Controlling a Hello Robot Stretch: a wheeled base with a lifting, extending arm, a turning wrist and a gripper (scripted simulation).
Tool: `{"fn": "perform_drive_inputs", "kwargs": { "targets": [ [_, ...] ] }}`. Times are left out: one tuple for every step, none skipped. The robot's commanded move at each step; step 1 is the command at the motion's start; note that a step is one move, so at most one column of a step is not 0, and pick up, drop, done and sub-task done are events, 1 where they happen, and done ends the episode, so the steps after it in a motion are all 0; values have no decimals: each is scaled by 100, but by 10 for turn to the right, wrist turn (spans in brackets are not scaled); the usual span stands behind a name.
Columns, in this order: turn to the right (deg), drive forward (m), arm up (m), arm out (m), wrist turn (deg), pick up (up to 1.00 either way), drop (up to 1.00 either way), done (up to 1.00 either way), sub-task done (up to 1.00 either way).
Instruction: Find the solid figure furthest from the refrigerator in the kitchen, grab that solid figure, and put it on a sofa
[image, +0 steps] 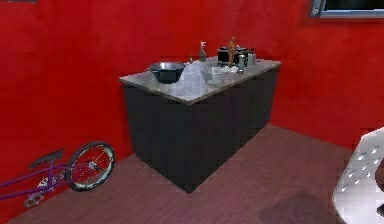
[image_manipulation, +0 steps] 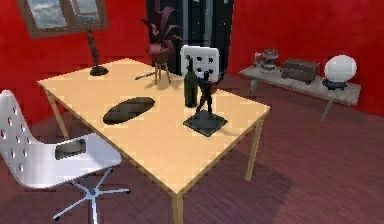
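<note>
dining table with two statues; kitchen counter ahead

item 1, arm side view. wooden dining table (image_manipulation: 150, 150), light top, slim legs, on a dark plank floor against red walls.
- dark statue (image_manipulation: 207, 103): upright figure on a square base, on the table's near right part, just beside a dark bottle (image_manipulation: 190, 84) that stands behind it.
- slim statue (image_manipulation: 96, 52): upright on a round base at the table's far left corner, well apart from the first.
- either one fits the task's solid figure; which is meant cannot be told.
- dark oval dish (image_manipulation: 130, 109): flat on the middle of the top.
- reddish-brown object on thin legs (image_manipulation: 160, 56): at the table's far edge; its kind is unclear.
- white swivel chair (image_manipulation: 35, 150): at the table's left end, with a small dark flat thing (image_manipulation: 71, 150) on the seat.
- second white chair (image_manipulation: 202, 60): behind the table.
- low bench (image_manipulation: 300, 86): along the right wall, bearing a white globe (image_manipulation: 341, 69), a dark box (image_manipulation: 298, 69) and small vessels.
- window (image_manipulation: 65, 15): upper left.

item 2, forward view. dark kitchen counter (image: 190, 125) with a pale stone top, against red walls.
- metal bowl (image: 166, 71): on the top's left part.
- bottles and a dark appliance (image: 246, 58): clustered at the far end.
- purple bicycle (image: 60, 172): on the floor, left of the counter.

item 3. gripper: condition and load cannot be told.
</note>
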Motion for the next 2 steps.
{"fn": "perform_drive_inputs", "kwargs": {
  "targets": [
    [120,0,0,0,0,0,0,0,0],
    [0,100,0,0,0,0,0,0,0]
  ]
}}
